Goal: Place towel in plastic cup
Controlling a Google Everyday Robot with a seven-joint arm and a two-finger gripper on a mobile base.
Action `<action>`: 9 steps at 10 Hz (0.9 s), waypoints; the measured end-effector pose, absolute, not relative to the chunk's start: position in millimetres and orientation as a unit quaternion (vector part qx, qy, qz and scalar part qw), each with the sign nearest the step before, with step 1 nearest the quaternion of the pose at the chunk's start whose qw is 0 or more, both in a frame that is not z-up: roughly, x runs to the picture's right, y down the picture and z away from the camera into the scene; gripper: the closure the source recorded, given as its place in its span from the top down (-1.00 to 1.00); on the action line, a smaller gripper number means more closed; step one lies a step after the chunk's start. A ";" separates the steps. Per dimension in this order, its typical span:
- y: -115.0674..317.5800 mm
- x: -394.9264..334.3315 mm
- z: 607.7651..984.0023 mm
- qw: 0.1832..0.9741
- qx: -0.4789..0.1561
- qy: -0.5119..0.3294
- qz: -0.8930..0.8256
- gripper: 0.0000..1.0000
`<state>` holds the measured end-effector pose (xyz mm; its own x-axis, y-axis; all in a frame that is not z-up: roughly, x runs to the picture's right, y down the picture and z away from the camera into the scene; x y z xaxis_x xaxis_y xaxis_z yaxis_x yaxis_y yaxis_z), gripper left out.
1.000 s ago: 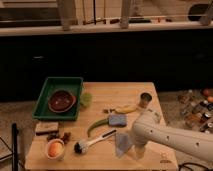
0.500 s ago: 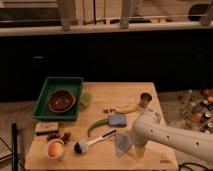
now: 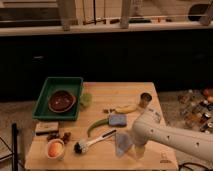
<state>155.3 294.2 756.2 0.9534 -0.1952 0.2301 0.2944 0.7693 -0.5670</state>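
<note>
Smooth white rounded arm, seemingly pale end effector near table's front.

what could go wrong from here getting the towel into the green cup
The towel is at the gripper near the table's front edge. The plastic cup stands across beside the green tray, so the towel could drop midway. The brush and blue pad lie between; a low carry might sweep them. The cup may tip when stuffed.
</note>
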 end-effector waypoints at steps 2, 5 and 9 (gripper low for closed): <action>293.5 151.3 760.9 0.938 -0.316 -0.077 -0.123 0.60; 294.7 141.7 766.9 0.935 -0.325 -0.077 -0.124 0.60; 296.1 130.0 772.6 0.931 -0.332 -0.080 -0.130 0.60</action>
<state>130.0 296.1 772.6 0.9533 -0.1899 0.2347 0.2955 0.7458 -0.5970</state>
